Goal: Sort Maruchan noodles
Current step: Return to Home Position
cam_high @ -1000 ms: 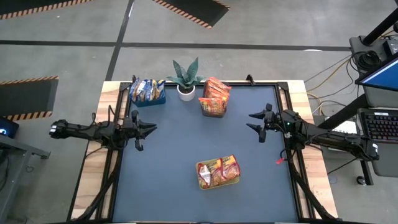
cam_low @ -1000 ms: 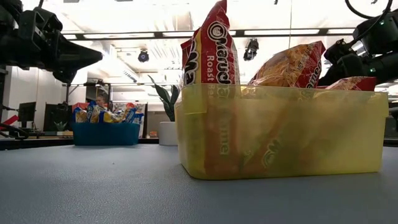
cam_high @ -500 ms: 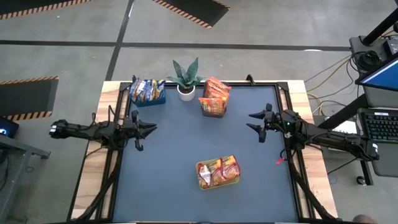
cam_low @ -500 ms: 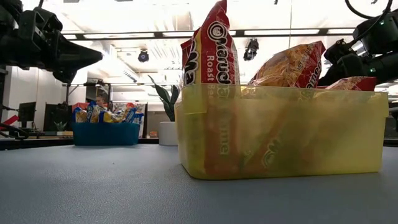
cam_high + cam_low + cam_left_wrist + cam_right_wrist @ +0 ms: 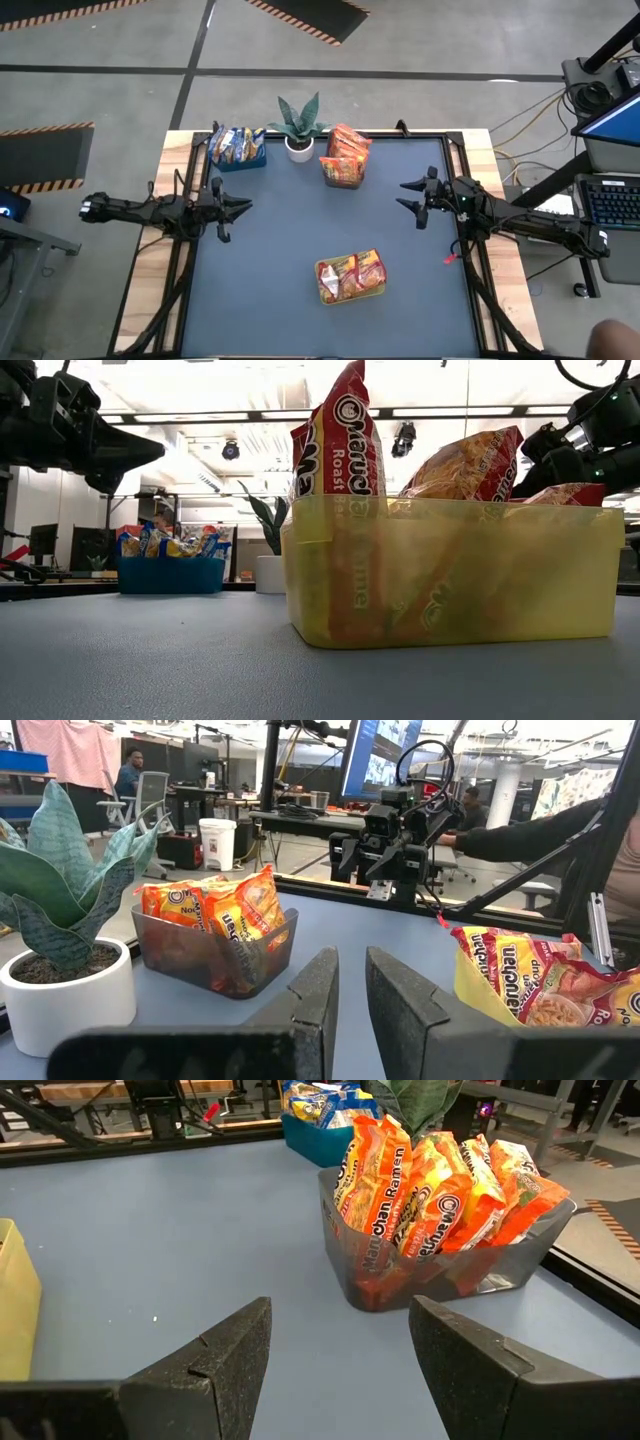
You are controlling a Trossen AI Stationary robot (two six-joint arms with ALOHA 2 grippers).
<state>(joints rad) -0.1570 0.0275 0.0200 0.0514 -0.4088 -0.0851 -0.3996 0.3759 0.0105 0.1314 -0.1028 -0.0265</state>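
Note:
The Maruchan noodles and other packets stand on edge in three bins. Orange packets (image 5: 420,1190) fill a dark clear bin (image 5: 343,168) at the far middle. Red packets (image 5: 350,440) are in a yellow-green bin (image 5: 351,278) near the front. Yellow-and-blue packets (image 5: 236,143) are in a blue bin (image 5: 170,574) at the far left. My left gripper (image 5: 246,205) hovers at the table's left edge, pointing level toward the right, shut with only a slit between its fingers (image 5: 320,990). My right gripper (image 5: 402,196) hovers at the right edge, open and empty, facing the orange packets.
A potted plant (image 5: 299,131) stands at the far edge between the blue and the dark clear bin. The blue-grey tabletop (image 5: 300,230) lies bare between the two grippers. A person's body part (image 5: 612,338) shows off the table at the near right. People sit in the room behind.
Both arms and all bins have kept still. A person's body part has come farther into the high view's bottom right corner, off the table.

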